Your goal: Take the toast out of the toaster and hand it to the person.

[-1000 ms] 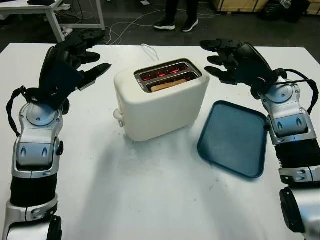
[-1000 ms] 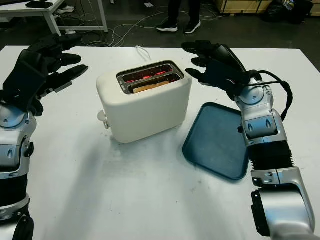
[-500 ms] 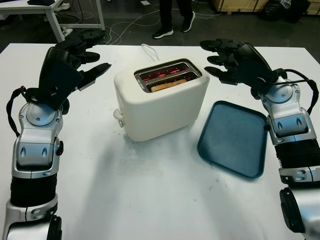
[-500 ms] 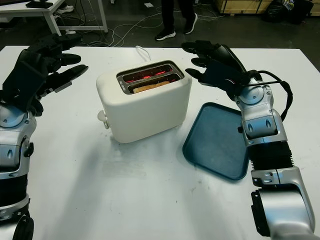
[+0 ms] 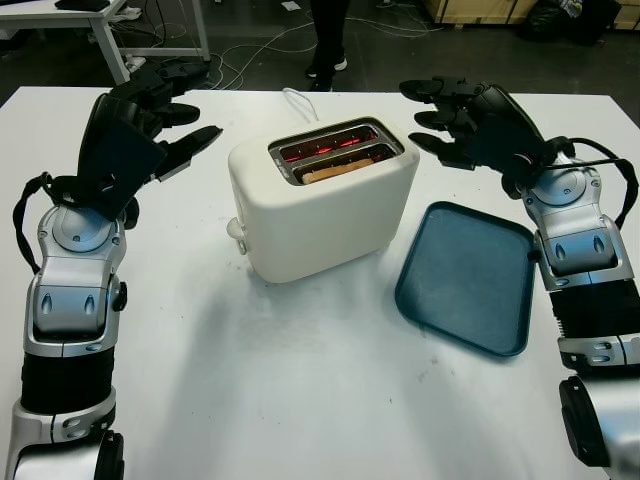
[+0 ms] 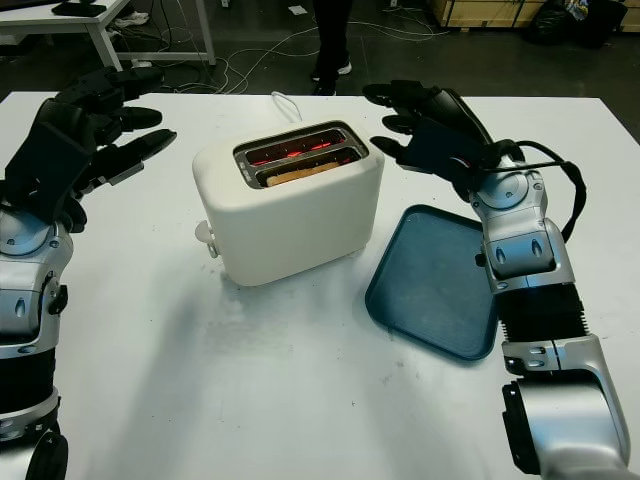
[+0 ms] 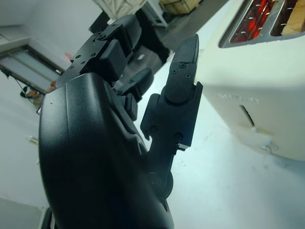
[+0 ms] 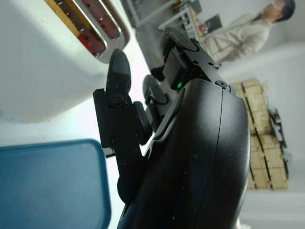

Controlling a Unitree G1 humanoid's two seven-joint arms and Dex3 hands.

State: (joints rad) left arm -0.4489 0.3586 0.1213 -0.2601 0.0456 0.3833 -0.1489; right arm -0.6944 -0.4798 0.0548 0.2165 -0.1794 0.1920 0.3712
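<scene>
My left hand (image 5: 150,110) is open, in the air left of the toaster (image 5: 320,200), with bare table (image 5: 300,380) between us. My right hand (image 5: 465,120) is open, just beside the toaster's right top corner. Above the slots nothing blocks the way down. The far slot glows red. A blue tray (image 5: 465,275) lies near the toaster's right side, under my right forearm. A person's legs (image 5: 325,35) stand beyond the far edge.

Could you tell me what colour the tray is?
The flat rectangular tray is dark blue; left eye view.
</scene>
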